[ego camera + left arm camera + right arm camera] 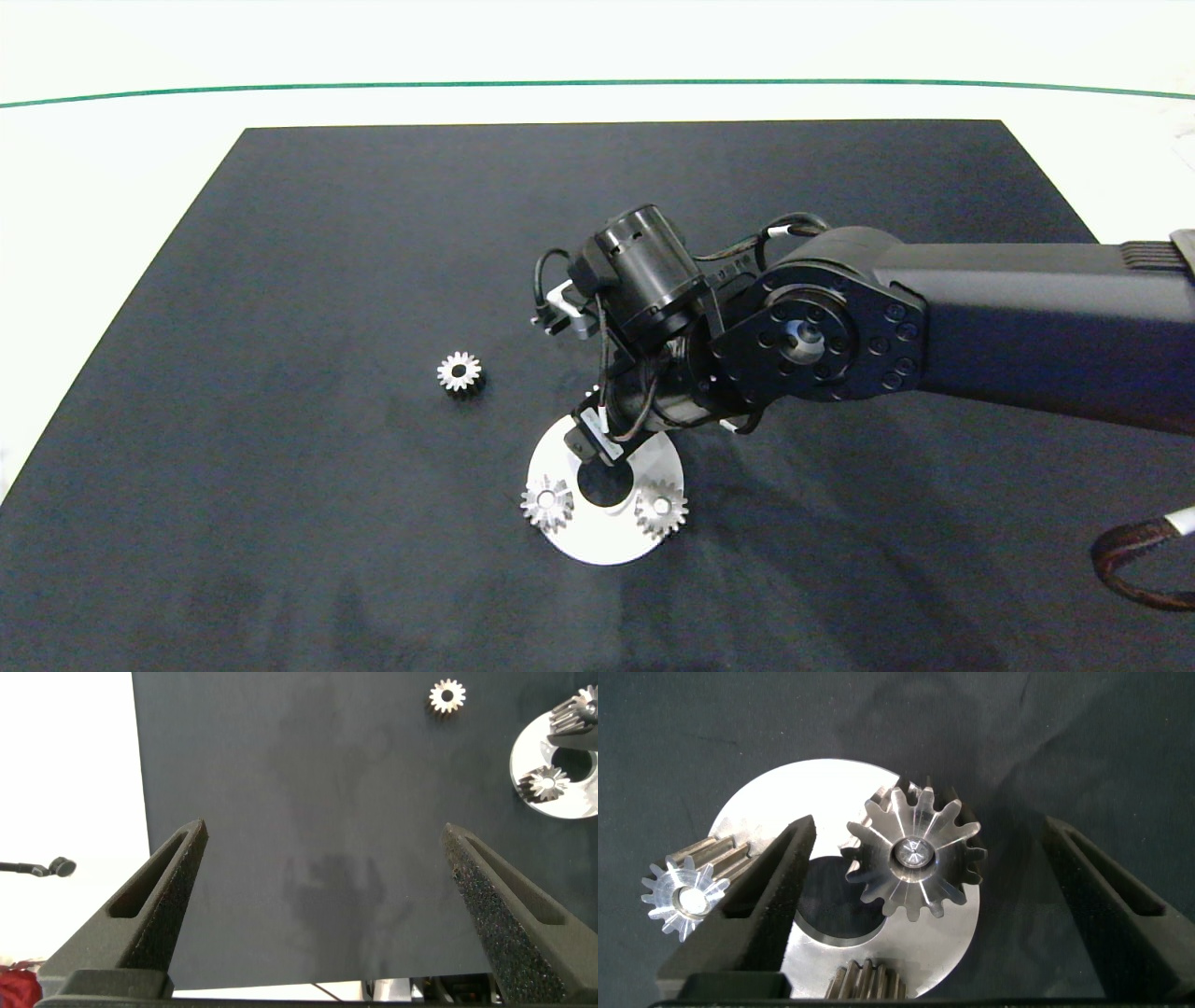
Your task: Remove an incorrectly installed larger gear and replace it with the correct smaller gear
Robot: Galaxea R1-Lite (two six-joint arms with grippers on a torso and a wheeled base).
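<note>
A dark mat (280, 280) covers a white surface (121, 131). Near the middle of the mat, toward the near edge, lies a round silver plate (597, 546) with a dark hole at its centre. Three silver gears sit on pegs around that hole. The large gear (913, 854), the widest of them, stands on its peg between the fingers of the right pincer (924, 905); in the head view the arm hides it. That pincer hangs over the plate with its two fingers spread wide, one on each side of the large gear, touching nothing. One finger (780, 891) lies over the plate beside the hole, the other out over the mat. Two lesser gears are on the plate as well, the left gear (547, 503) at the plate's left rim and the right gear (662, 508) at its right rim. The small gear (459, 372) lies flat on the mat, well apart from the plate, to its left and farther away. The left pincer (322, 859) hovers over bare mat at the left, fingers wide apart and empty.
</note>
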